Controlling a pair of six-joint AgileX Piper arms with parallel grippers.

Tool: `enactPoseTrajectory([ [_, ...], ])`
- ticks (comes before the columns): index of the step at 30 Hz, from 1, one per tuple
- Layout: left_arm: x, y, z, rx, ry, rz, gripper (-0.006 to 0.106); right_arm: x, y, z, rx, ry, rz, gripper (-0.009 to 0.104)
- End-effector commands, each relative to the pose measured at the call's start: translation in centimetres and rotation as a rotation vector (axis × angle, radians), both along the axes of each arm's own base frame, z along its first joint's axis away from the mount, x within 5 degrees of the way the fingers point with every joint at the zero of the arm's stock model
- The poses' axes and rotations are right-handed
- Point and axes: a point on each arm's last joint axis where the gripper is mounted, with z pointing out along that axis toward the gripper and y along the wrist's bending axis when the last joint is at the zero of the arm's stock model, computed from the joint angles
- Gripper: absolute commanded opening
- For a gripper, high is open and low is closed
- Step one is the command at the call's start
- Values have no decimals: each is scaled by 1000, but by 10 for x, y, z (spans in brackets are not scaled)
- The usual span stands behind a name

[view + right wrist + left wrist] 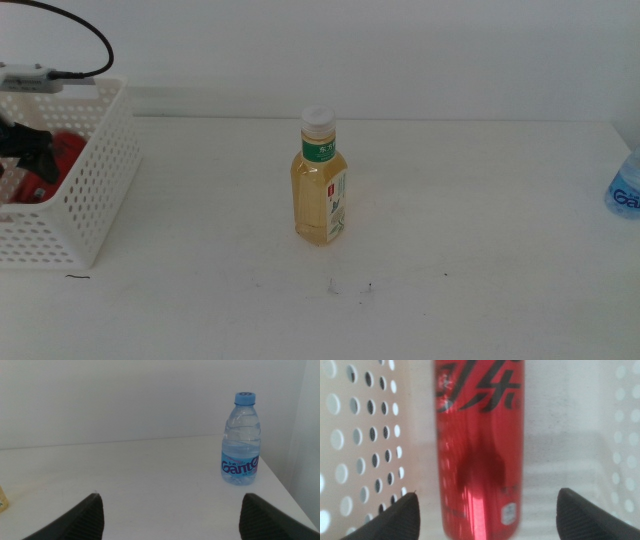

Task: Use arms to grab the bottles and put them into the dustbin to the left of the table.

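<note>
White table (480,300) spanning the whole middle view, with a few dark specks near the front. White perforated dustbin (95,180) at the left edge of the table, its walls visible on both sides in the left wrist view. Left gripper (25,150) inside the dustbin, jaws spread wide and well clear of the red soda can (480,450) between them, so released, holding nothing. Red soda can already in the dustbin, showing as a red patch behind the perforated wall in the middle view. Tea bottle (320,185) upright at mid-table, white cap on, untouched. Water bottle (241,440) upright near the right edge of the table, cut by the frame in the middle view; right gripper (170,515) well apart from it, jaws open and empty, out of the middle view. Step in hand, by judgement: release of the can complete, withdrawal due. To do well: lift straight up with jaws kept wide, clear the rim and the looping cable (80,30) before swinging, avoid catching the can or the basket wall. Next likely target: tea bottle, gripped at the body below the label, kept upright.
</note>
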Motion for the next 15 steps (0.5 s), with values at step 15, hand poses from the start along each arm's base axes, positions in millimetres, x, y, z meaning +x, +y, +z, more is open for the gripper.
enactPoseTrajectory([
  [15,-57,-107,126,31,-386,-82,93,0,0,0,-19,-12,3,92],
])
